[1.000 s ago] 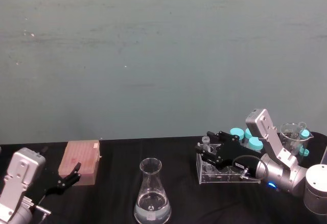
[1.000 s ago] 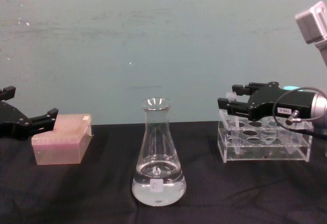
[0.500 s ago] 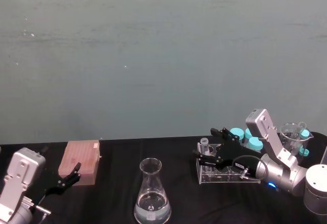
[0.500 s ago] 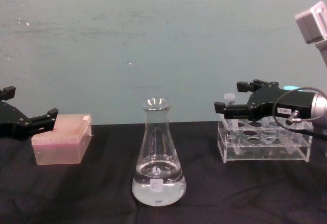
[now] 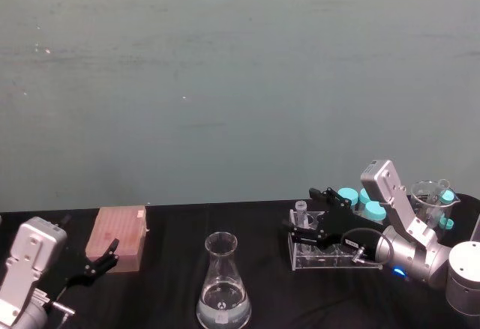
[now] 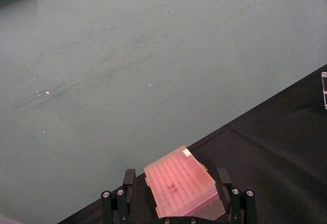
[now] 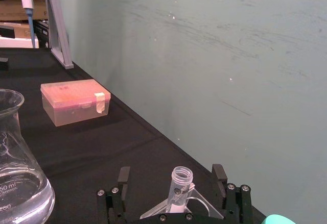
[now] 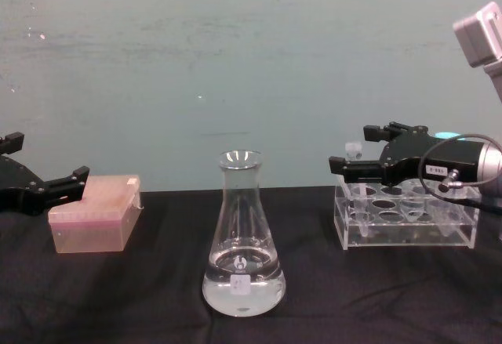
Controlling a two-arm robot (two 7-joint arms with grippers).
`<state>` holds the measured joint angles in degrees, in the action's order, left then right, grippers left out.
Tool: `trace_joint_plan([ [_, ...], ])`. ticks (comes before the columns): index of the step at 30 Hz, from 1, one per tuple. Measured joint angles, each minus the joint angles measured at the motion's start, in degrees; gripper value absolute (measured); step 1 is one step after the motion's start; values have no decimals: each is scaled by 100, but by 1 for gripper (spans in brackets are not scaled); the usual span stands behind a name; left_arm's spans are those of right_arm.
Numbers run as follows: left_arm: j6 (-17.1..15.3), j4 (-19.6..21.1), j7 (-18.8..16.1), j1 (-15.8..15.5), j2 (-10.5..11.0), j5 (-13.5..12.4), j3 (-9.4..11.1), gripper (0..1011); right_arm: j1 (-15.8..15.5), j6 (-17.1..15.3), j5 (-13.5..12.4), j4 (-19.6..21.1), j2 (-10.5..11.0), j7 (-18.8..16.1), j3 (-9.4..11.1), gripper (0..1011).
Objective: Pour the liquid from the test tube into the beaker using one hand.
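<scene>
At three o'clock of the beaker [image 8: 243, 238], the right tool [image 8: 351, 161], fingers apart around the test tube [image 8: 353, 153], risks tipping it and spilling liquid if they close off-centre.

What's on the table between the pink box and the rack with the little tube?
The beaker stands between the pink box and the rack, with bare black cloth on each side, seen in the chest view.

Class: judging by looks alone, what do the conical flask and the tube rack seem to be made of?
Conical flask: probably glass, smooth and glossy; it is fully transparent with bright rim highlights. Tube rack: likely clear acrylic, in flat see-through plates with sharp edges.
</scene>
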<state>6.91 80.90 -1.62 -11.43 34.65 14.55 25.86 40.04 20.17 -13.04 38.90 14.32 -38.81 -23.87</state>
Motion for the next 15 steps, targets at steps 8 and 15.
trace_joint_plan([
  [8, 0, 0, 0, 0, 0, 0, 0, 1000, 0, 0, 0, 0, 0, 0, 0, 1000],
  [15, 0, 0, 0, 0, 0, 0, 0, 1000, 0, 0, 0, 0, 0, 0, 0, 1000],
])
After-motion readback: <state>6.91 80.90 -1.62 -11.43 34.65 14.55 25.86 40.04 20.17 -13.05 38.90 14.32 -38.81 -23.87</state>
